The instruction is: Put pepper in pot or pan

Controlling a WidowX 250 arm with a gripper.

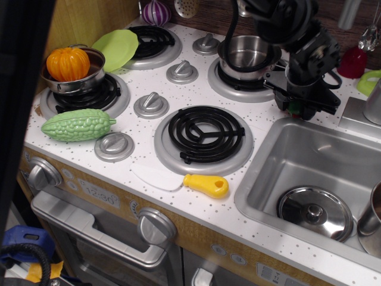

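Progress: the pepper (293,107) is not in the saucepan (249,56), which looks empty. As I judge it, you are at the grasp stage; lifting, carrying and dropping are all left.

Pepper, place: on the white counter (262,119) at the sink's (315,173) back-left corner, underneath the tool (302,106). Only a sliver of green with a hint of red shows between the black fingers.

Pepper, heading: too much is covered to tell you its long axis or which way the stem end points. The green patch faces roughly 7 o'clock, toward the front of the counter.

Tool: down low over the pepper, fingers straddling it. You cannot tell from this view whether they are apart or clamped on it.

Saucepan: on the back-right burner, at about 11 o'clock from the tool and near it. Its thin handle runs toward 3 o'clock and passes behind the arm.

Others: the two-handled pot (71,77) holding the pumpkin sits far off at 9 o'clock; the pale-green gourd (77,125) lies in front of it. Neither concerns you.

Left for you: confirm the hold, raise, shift toward 11 o'clock over the rim, release.
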